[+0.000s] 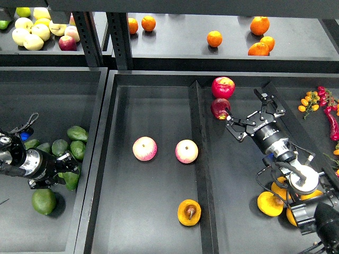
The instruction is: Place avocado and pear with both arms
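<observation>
Several dark green avocados (pixel 77 133) lie in the left bin, one apart at the front (pixel 44 201). My left gripper (pixel 68 170) sits low among them, right over one avocado (pixel 71 181); its dark fingers cannot be told apart. The pear (pixel 189 212), orange-yellow with a brown hollow, lies at the front of the middle tray (pixel 153 100). My right gripper (pixel 243 110) is open and empty above the right tray, just right of a dark red apple (pixel 220 108) and far from the pear.
Two pink-yellow apples (pixel 144 148) (pixel 186 151) lie mid-tray. A red apple (pixel 223 87) sits by the divider (pixel 200 174). More orange-yellow fruit (pixel 270 204) lie under my right arm. Chilies (pixel 318 98) are at far right. Oranges (pixel 214 38) and pale fruit (pixel 32 32) fill the back shelf.
</observation>
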{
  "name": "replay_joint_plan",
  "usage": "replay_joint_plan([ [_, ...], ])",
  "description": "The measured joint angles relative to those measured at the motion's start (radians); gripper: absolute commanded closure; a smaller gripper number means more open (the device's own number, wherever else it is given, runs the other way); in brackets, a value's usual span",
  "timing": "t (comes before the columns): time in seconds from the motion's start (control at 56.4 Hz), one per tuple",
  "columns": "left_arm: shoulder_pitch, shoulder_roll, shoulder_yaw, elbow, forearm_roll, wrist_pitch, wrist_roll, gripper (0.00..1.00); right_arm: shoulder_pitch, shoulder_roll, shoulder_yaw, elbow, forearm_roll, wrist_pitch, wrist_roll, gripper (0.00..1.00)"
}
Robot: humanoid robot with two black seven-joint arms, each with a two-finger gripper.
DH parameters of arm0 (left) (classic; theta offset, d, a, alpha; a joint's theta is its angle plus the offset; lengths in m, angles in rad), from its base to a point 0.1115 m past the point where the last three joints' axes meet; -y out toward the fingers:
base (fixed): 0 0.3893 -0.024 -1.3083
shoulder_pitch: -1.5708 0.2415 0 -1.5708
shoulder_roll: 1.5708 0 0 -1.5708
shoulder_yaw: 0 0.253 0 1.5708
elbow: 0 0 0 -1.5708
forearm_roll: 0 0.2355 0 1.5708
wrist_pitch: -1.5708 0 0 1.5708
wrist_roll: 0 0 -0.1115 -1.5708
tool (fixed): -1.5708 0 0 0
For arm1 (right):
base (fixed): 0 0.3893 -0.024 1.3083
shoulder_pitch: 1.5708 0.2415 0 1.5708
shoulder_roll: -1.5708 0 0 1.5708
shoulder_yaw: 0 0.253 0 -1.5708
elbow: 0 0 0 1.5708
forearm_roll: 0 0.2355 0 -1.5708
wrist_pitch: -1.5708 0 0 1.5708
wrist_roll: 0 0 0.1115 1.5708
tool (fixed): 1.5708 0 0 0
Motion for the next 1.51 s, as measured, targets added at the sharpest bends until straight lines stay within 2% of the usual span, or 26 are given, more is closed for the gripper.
replay_joint_plan([
  [0.018,0.0,-0.001,0.0,0.001,0.0,0.0,0.0,0.15,0.0,0.0,0.0,0.0,0.0,0.0,0.0,0.0],
  [0.071,0.0,-0.002,-0.003,0.005,0.001,0.0,0.0,0.12,0.0,0.0,0.001,0.0,0.0,0.0,0.0,0.0],
  [0.213,0.0,-0.013,-0.063,0.006,0.001,0.0,0.0,0.11,0.0,0.0,0.001,0.0,0.0,0.0,0.0,0.0],
  [0.603,0.013,-0.073,-0.359,0.012,-0.121,0.0,0.0,0.12,0.004,0.0,-0.001,-0.001,0.0,0.0,0.0,0.0],
  [0.922,0.124,-0.251,-0.774,0.018,-0.179,0.0,0.0,0.12,0.007,0.0,-0.001,-0.008,0.0,0.0,0.001,0.0],
  [0.957,0.151,-0.318,-0.875,0.019,-0.179,0.0,0.0,0.12,0.007,0.0,-0.002,-0.01,0.0,0.0,0.001,0.0],
  [1.099,0.186,-0.46,-1.061,0.045,-0.181,0.0,-0.002,0.12,0.007,0.0,-0.002,-0.008,0.0,0.0,0.003,0.0],
  [1.188,0.212,-0.564,-1.183,0.063,-0.181,0.0,-0.024,0.12,0.007,0.0,-0.002,-0.005,0.0,0.0,0.003,0.0],
  [1.276,0.246,-0.603,-1.257,0.065,-0.182,0.0,-0.057,0.11,0.007,0.0,-0.001,-0.004,0.0,0.0,0.003,0.0],
  [1.507,0.328,-0.611,-1.297,0.055,-0.29,0.0,-0.166,0.11,0.008,0.0,0.001,-0.009,0.0,0.0,0.003,0.0],
])
